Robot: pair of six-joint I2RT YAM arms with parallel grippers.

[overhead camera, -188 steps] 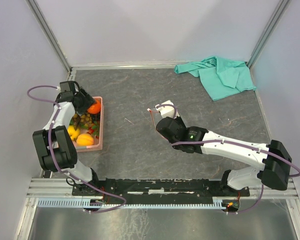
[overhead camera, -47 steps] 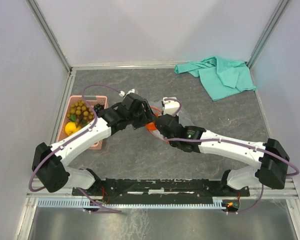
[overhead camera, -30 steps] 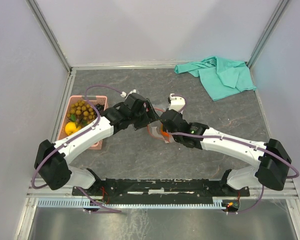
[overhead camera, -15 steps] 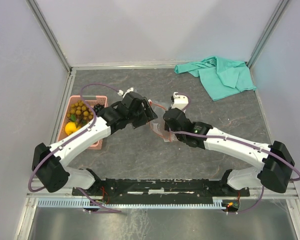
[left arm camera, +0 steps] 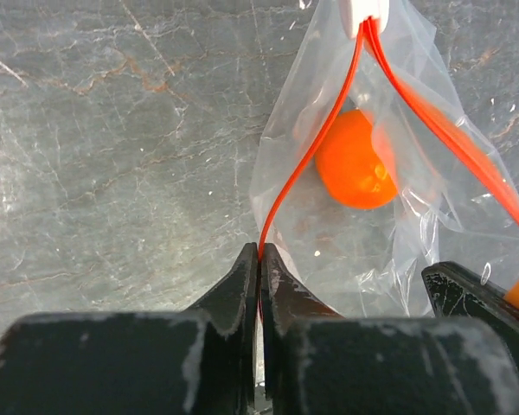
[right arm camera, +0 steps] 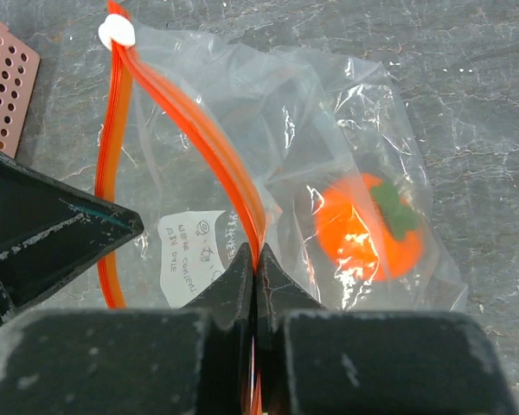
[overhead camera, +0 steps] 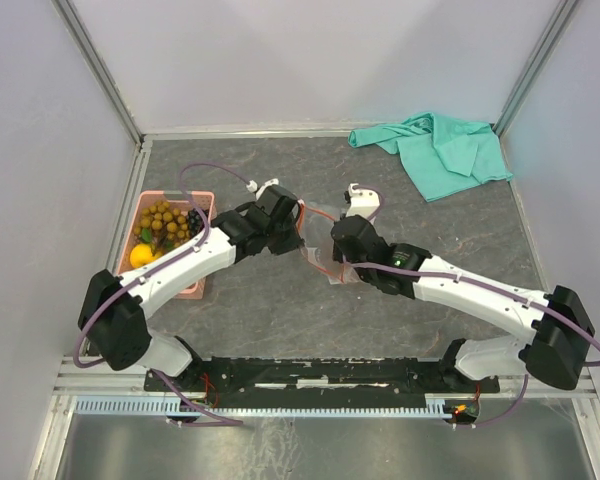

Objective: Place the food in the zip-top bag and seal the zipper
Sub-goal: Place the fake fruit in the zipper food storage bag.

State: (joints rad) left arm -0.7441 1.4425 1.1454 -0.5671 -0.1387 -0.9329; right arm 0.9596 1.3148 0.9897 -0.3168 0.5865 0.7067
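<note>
The clear zip-top bag is held up by its mouth between my two grippers, with an orange inside it. The mouth gapes, and the two orange-red zipper strips stand apart. My left gripper is shut on one strip. The right gripper is shut on the other strip. A white slider sits at the far end of the zipper. Brown berries and a yellow lemon lie in the pink basket at the left.
A teal cloth is crumpled at the back right corner. The pink basket stands along the left wall, and one corner of the basket shows in the right wrist view. Grey walls close the table at the left, back and right.
My left gripper went from open to shut on the zipper strip on its side. The right arm shifted slightly back with its strip, and the bag's mouth spread wider.
</note>
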